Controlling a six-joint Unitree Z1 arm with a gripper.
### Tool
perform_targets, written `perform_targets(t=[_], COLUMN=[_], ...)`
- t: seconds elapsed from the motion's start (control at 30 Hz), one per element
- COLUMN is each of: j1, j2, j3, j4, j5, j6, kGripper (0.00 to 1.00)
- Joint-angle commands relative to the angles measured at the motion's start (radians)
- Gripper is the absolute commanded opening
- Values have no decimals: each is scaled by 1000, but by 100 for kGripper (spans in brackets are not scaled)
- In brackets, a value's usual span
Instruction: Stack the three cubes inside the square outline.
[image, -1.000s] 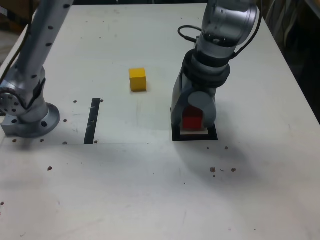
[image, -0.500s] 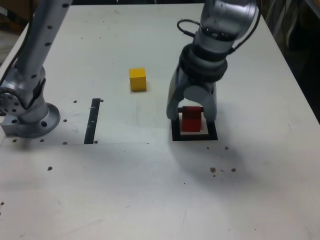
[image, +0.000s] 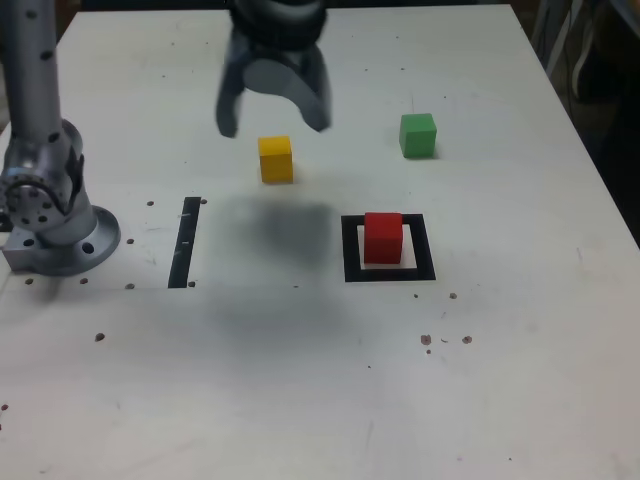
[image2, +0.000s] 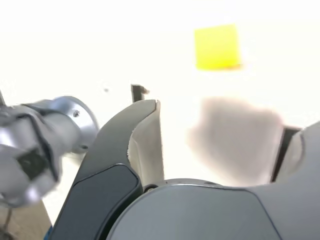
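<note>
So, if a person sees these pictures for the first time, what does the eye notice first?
Probably the red cube, standing alone inside the square outline near the table's middle. Next, the gripper hangs with jaws spread wide just above the yellow cube, empty. The green cube sits apart, toward the exterior view's right.

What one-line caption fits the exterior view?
Red cube in the square outline; open gripper above the yellow cube, green cube aside.
</note>
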Motion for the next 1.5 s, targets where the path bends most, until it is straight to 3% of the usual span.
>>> perform_targets(t=[0.0, 0.2, 0.43, 0.7, 0.9, 1.03, 1.2, 1.47], j1=[52, 128, 170, 194, 196, 197, 201, 209], j2=[-101, -99, 40, 110, 145, 160, 167, 183], j3=[45, 137, 182, 196, 201, 204, 208, 203], j4=[-20, -131, -269, -318, -322, -353, -386, -409], j5=[13, 19, 17, 11, -22, -42, -44, -46], j6=[20, 55, 65, 73, 79, 81, 86, 101], kGripper=[99, 99, 97, 90, 80, 64, 46, 32])
